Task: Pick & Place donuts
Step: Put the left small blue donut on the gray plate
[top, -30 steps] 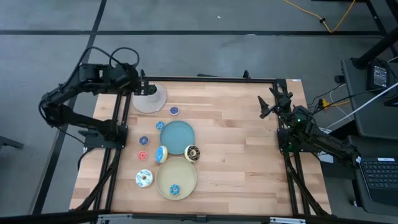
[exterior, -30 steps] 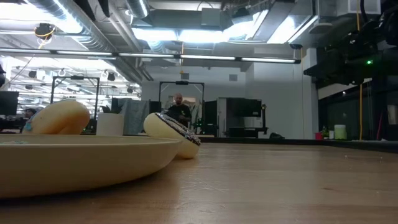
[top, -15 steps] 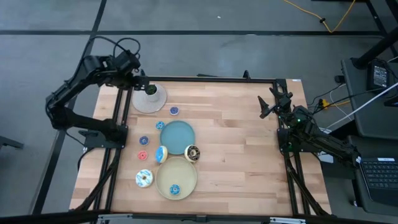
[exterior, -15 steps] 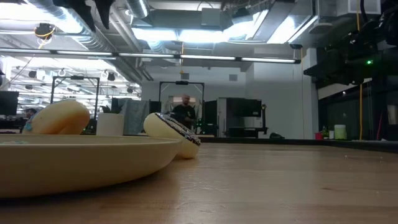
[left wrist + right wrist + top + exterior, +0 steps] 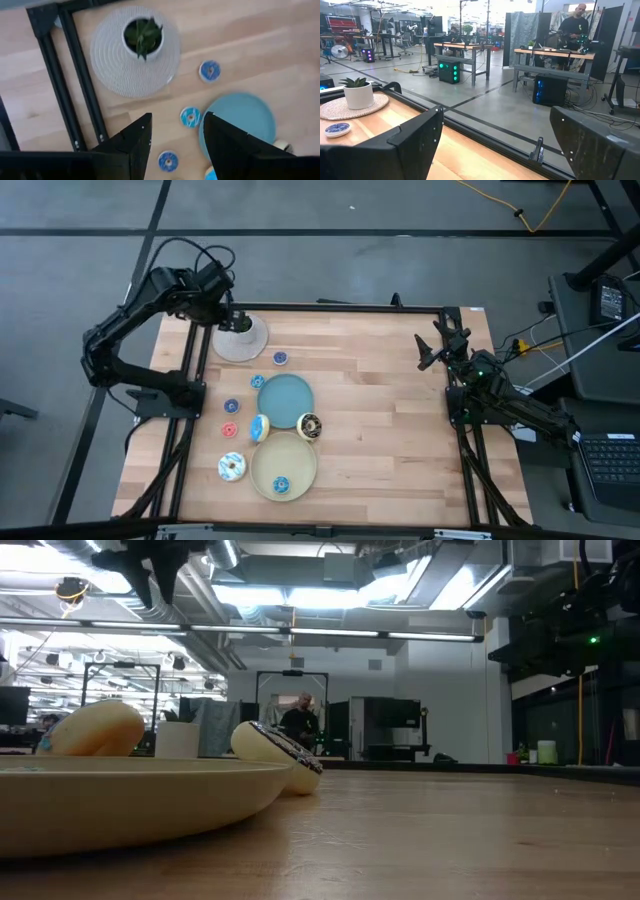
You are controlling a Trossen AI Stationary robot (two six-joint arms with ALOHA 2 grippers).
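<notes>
Left pincer [image 5: 172,137] open above potted plant [image 5: 143,36]

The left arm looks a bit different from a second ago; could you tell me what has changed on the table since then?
The left gripper, jaws open and empty, has swung from the table's far-left corner toward the small potted plant on its round woven mat, with its elbow rising. The right gripper, the donuts and the round blue plate have not moved.

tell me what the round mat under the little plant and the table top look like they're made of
Mat: likely woven cord or fibre, pale and matte; concentric ribbed rings show across it. Table top: wood, light and smooth, probably sealed; parallel plank seams and grain run along it.
</notes>
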